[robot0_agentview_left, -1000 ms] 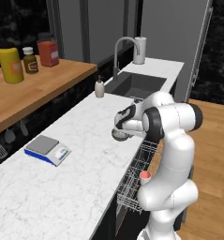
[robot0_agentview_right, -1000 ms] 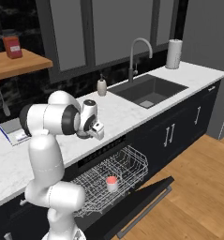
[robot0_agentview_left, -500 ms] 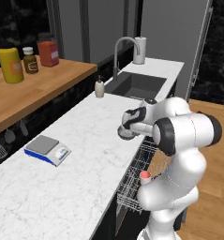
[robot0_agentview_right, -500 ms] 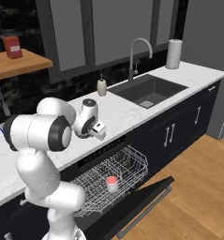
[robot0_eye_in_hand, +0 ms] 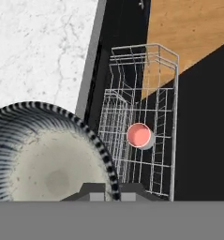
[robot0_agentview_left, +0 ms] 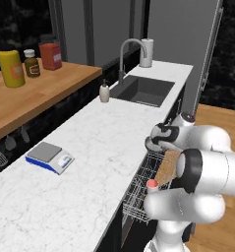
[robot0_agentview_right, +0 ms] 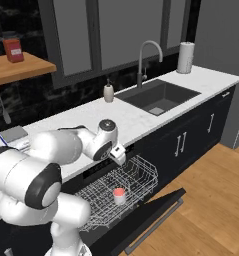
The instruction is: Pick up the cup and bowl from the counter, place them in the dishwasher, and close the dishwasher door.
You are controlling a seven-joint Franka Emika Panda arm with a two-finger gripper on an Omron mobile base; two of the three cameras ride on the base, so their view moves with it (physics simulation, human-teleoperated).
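Note:
My gripper (robot0_eye_in_hand: 106, 190) is shut on the rim of the grey bowl (robot0_eye_in_hand: 48, 154), which has a striped rim and a dull inside. It holds the bowl above the front edge of the white marble counter (robot0_eye_in_hand: 38, 47), beside the dishwasher. In the left base view the bowl (robot0_agentview_left: 151, 143) hangs at the hand (robot0_agentview_left: 161, 138) over the counter's edge. The red cup (robot0_eye_in_hand: 139, 135) stands upright in the pulled-out wire rack (robot0_eye_in_hand: 166, 93), and shows again as the cup (robot0_agentview_right: 119, 195) in the rack (robot0_agentview_right: 143, 172). The black dishwasher door (robot0_agentview_right: 151, 220) lies folded down and open.
A sink (robot0_agentview_left: 141, 90) with a faucet (robot0_agentview_left: 131, 47) lies further along the counter, with a soap bottle (robot0_agentview_left: 104, 92) beside it. A blue-edged scale (robot0_agentview_left: 50, 156) sits on the counter's left. Jars (robot0_agentview_left: 50, 51) stand on the wooden shelf. Wooden floor (robot0_agentview_right: 211, 190) lies right of the door.
My arm has swung the bowl from over the counter out to its front edge, toward the open rack. The cup in the rack has stayed put.

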